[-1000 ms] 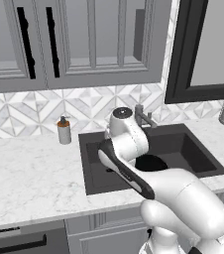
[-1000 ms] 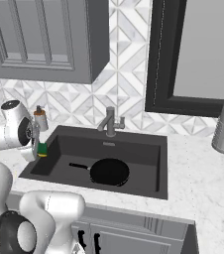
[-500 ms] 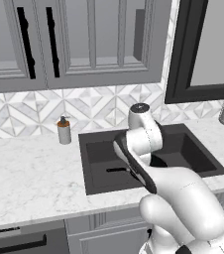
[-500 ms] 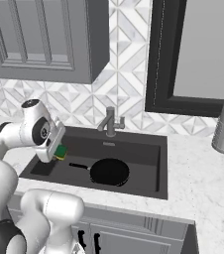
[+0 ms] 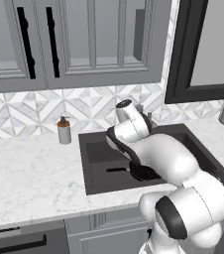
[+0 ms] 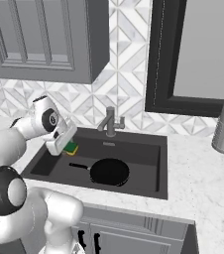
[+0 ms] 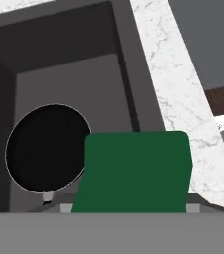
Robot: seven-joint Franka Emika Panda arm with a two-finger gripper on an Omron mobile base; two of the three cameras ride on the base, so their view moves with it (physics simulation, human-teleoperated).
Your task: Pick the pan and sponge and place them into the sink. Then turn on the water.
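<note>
Left to right in the right base view: gripper (image 6: 67, 147) was clamped on the sponge (image 6: 72, 148), held above the left end of the sink (image 6: 161, 163). Pan (image 6: 109, 171) lay on the basin floor, handle pointing left. Faucet (image 6: 110, 121) stood behind.

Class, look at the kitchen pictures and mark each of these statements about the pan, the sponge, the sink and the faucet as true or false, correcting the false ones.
1. The pan lies inside the sink. True.
2. The sponge rests on the counter beside the soap dispenser. False: it is in the gripper, above the sink.
3. Water is running from the faucet. False: no stream is visible.
4. The pan's handle points toward the sink's left end in the right base view. True.
5. The soap dispenser stands in the sink. False: it stands on the counter.
</note>
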